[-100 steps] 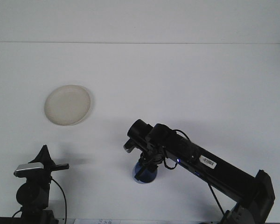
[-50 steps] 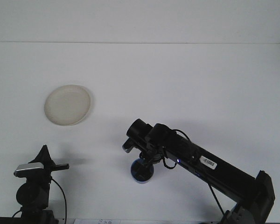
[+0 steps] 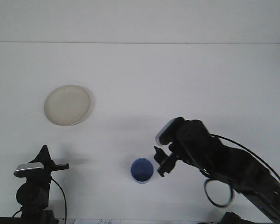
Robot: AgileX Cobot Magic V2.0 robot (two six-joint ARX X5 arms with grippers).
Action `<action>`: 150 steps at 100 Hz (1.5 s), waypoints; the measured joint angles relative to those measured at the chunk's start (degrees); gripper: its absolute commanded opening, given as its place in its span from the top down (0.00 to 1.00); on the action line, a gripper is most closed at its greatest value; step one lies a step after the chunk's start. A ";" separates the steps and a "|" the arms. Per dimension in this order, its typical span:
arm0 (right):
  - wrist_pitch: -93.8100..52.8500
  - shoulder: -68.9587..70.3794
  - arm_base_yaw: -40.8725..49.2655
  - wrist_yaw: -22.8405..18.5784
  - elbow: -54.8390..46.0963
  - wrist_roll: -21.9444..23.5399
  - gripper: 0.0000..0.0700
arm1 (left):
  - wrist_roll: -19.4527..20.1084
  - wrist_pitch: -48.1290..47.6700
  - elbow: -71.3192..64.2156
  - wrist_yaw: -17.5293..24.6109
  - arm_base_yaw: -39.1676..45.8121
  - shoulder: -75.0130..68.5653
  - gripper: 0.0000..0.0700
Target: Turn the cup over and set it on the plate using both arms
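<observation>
One blue cup (image 3: 142, 171), one white plate (image 3: 67, 104), two robot arms

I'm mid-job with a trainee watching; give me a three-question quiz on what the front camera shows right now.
1. True or false: the blue cup stands on the table with its opening up.
2. Multiple choice: where is the plate relative to the cup? A) farther away and to the left B) nearer and to the right C) directly under it
3. Fill in: the right tool is just to the ____ of the cup, not holding it.

Key: 1 true; 2 A; 3 right. The left tool sits low at the near left, away from both cup and plate.
</observation>
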 measured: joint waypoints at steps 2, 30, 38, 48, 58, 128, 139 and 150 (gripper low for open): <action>0.79 -1.86 0.00 0.72 -0.92 0.04 0.31 | 0.00 0.00 0.00 0.00 0.00 0.00 0.98; 16.79 -30.88 0.02 10.82 -24.48 2.64 0.31 | 0.00 0.00 0.00 0.00 -0.02 0.00 0.98; 22.23 -39.36 0.04 10.80 -32.41 3.10 0.31 | 0.00 0.00 0.00 0.00 0.00 0.00 0.98; 27.56 -48.48 0.04 10.82 -40.68 3.45 0.31 | 0.00 0.00 0.00 0.00 -0.02 0.00 0.98; 27.93 -54.51 0.04 10.99 -45.11 3.54 0.31 | 0.00 0.02 0.00 0.00 0.00 0.00 0.98; 25.05 -57.68 0.04 10.99 -46.07 4.04 0.31 | -17.27 1.38 1.73 2.19 0.00 0.46 0.98; 25.05 -57.68 0.04 10.99 -46.07 4.07 0.31 | -18.47 0.26 7.85 4.04 -0.02 2.86 0.98; 25.05 -57.68 0.04 10.99 -46.07 4.07 0.31 | -18.78 -3.43 17.07 6.91 0.00 7.63 0.78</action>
